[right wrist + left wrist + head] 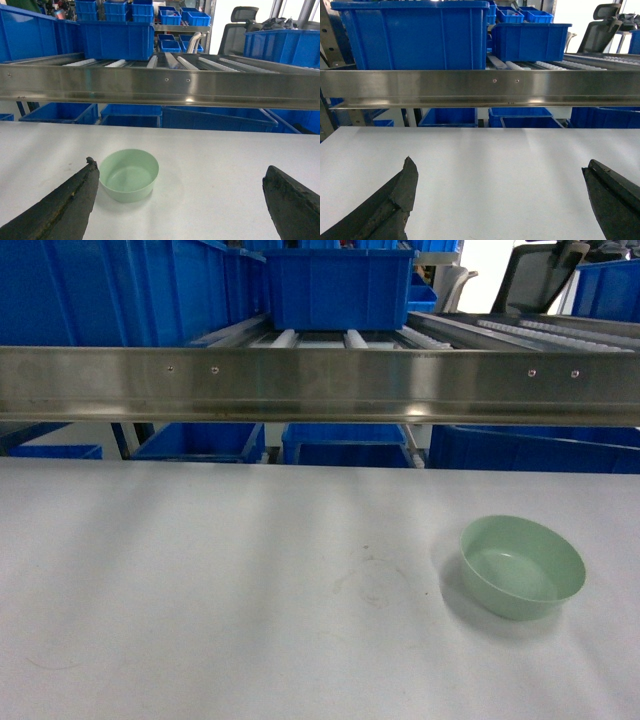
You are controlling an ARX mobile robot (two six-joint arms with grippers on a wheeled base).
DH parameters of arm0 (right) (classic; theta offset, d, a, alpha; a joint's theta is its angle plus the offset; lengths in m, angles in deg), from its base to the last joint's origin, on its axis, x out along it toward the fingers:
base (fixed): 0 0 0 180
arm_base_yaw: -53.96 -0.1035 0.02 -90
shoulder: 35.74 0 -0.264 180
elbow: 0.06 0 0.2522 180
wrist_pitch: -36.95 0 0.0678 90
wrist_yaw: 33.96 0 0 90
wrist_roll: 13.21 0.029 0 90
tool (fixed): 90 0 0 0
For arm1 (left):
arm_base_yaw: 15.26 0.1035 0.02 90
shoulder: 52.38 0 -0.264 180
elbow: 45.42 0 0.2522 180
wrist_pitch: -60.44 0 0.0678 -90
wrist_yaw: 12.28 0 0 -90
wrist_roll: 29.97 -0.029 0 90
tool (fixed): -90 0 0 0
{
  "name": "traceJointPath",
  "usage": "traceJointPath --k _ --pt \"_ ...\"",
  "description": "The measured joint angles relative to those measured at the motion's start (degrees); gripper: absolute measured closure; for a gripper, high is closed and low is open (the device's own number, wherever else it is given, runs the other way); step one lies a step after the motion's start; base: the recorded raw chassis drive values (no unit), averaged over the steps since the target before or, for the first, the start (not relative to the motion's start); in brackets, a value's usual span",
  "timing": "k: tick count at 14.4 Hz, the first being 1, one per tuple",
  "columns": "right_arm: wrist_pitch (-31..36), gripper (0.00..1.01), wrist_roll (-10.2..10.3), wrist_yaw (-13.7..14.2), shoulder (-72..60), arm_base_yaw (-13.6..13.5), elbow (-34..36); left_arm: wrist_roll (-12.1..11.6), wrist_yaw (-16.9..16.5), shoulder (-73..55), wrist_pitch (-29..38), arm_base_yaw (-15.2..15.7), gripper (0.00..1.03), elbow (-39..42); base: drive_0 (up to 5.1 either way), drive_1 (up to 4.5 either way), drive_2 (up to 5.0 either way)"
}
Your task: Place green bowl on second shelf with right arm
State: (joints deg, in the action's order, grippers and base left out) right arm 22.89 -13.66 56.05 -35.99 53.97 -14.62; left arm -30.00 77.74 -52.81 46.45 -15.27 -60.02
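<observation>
The green bowl point(522, 567) stands upright and empty on the white table, at the right of the head view. In the right wrist view the bowl point(129, 175) lies just ahead of my right gripper point(181, 166), close to its left fingertip and not between the fingers. That gripper is open and holds nothing. My left gripper point(499, 165) is also open, over bare tabletop. The second shelf point(320, 385) is the steel roller tier behind the table, fronted by a shiny rail and carrying a blue crate point(338, 288). Neither gripper shows in the head view.
More blue crates point(205, 442) sit on the lower tier under the steel rail, and a large one point(412, 35) fills the shelf's left side. The white table point(200, 580) runs from the rack to the near edge. An office chair point(235, 32) stands far back right.
</observation>
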Motion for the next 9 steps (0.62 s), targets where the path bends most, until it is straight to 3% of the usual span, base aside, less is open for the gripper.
traceJointPath --k 9 --pt "0.0 0.03 0.0 0.0 0.0 0.0 0.0 0.0 0.0 0.0 -0.02 0.0 0.05 0.0 0.0 0.0 0.0"
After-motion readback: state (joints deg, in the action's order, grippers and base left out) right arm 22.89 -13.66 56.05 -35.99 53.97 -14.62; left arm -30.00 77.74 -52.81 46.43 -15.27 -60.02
